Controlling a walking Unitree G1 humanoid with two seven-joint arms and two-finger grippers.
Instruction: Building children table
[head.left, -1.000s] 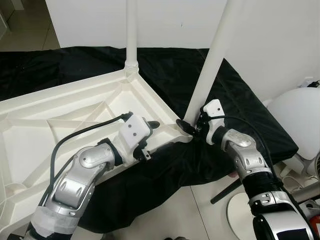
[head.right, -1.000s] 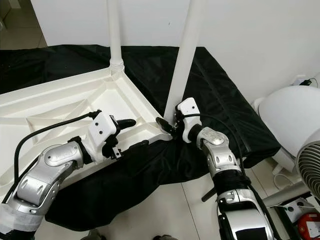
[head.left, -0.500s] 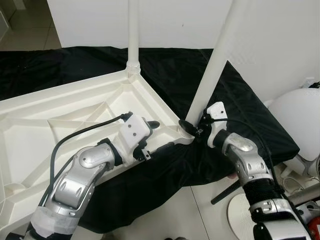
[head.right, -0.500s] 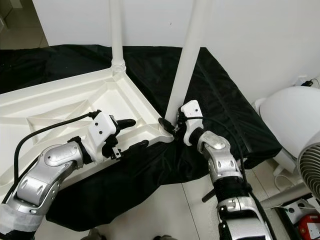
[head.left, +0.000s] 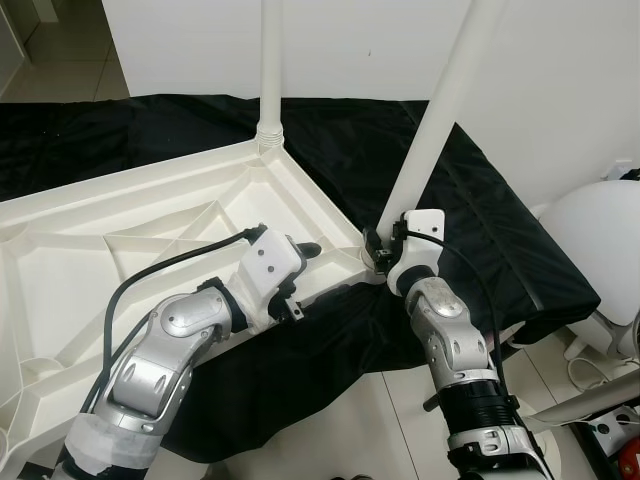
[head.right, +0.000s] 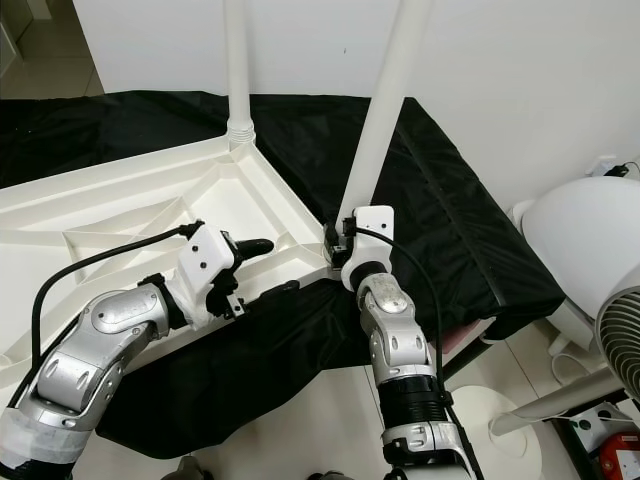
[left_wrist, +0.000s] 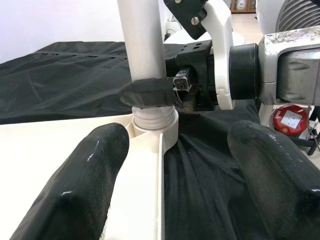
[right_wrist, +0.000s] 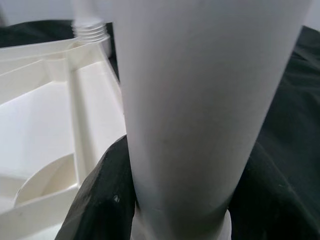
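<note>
- Tabletop (head.left: 130, 215), white plastic, lies upside down on a black cloth (head.left: 480, 190), ribbed underside facing up.
- Cloth covers a low worktop; the tabletop's near corner sits close to the cloth's front edge.
- Far leg (head.left: 271, 60), a white tube, stands upright in the far corner socket; threaded collar visible at its base.
- Near leg (head.left: 440, 110), also a white tube, rises from the near corner socket, leaning slightly to the robot's right.
- Right claw (head.left: 385, 248) is clenched on the near leg just above the socket; the left wrist view shows one black finger (left_wrist: 147, 92) wrapped across the tube above the ribbed collar (left_wrist: 154, 120).
- Right wrist view: near leg seen close up, black fingers on both sides of it, tabletop ribs and the far leg's thread behind.
- Left claw (head.left: 325, 270) is released, fingers spread: one finger (head.left: 308, 248) lies over the tabletop's rim, the other down at the edge over the cloth. It straddles the tabletop edge just short of the near corner and grasps nothing.
- White wall behind; tiled floor in front.
- White fan (head.right: 585, 250) on a stand to the robot's right, a red object (head.right: 625, 450) on the floor by it.
- No readable writing or brand marks anywhere.
</note>
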